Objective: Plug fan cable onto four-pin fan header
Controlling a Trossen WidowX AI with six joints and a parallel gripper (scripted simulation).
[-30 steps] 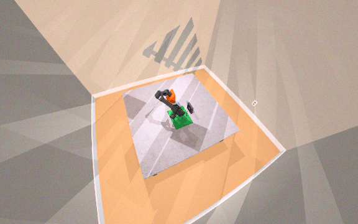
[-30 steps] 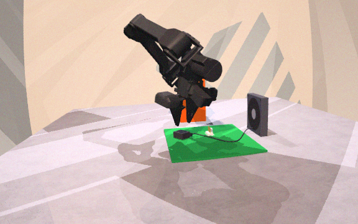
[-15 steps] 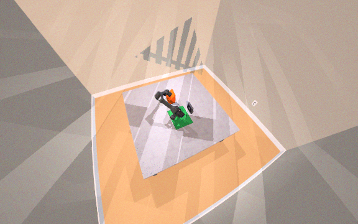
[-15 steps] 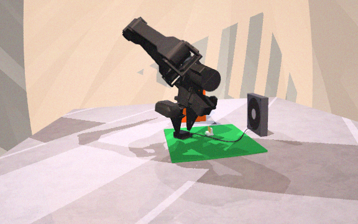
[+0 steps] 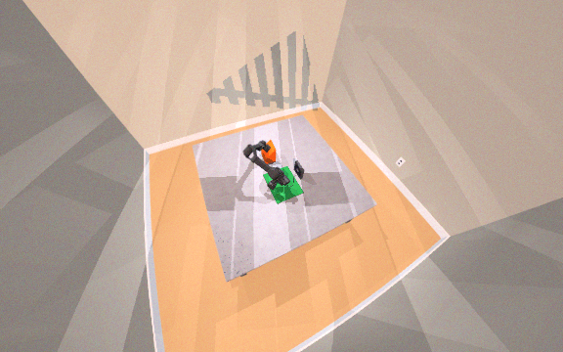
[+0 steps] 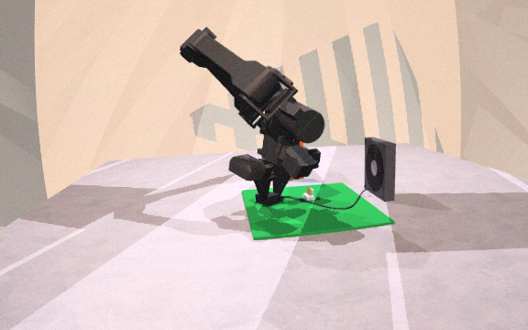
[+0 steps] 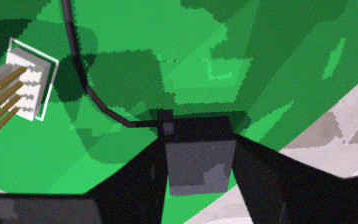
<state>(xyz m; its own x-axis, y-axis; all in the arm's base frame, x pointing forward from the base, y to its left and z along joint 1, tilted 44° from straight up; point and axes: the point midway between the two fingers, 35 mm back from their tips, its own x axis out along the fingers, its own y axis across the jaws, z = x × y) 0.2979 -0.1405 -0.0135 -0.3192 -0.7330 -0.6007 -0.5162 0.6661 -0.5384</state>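
The fan's dark grey plug (image 7: pixel 197 167) (image 6: pixel 269 200) lies on the green board (image 7: pixel 280 50) (image 6: pixel 337 220) (image 5: pixel 291 196) near its left edge. My gripper (image 7: pixel 197 143) (image 6: pixel 268 192) (image 5: pixel 273 185) is down at the board, with a finger pressed against each side of the plug. The black cable (image 7: pixel 75 60) (image 6: pixel 337 207) runs from the plug to the black fan (image 6: pixel 379 169) (image 5: pixel 299 168), which stands upright off the board's right side. The white four-pin header (image 7: pixel 22 90) (image 6: pixel 307 196) with gold pins stands on the board, apart from the plug and bare.
An orange block (image 5: pixel 269 152) stands behind the board, mostly hidden by my arm in the exterior view. The board lies on a grey table (image 5: pixel 262 235) (image 6: pixel 154 275), whose surface shows near the plug in the wrist view.
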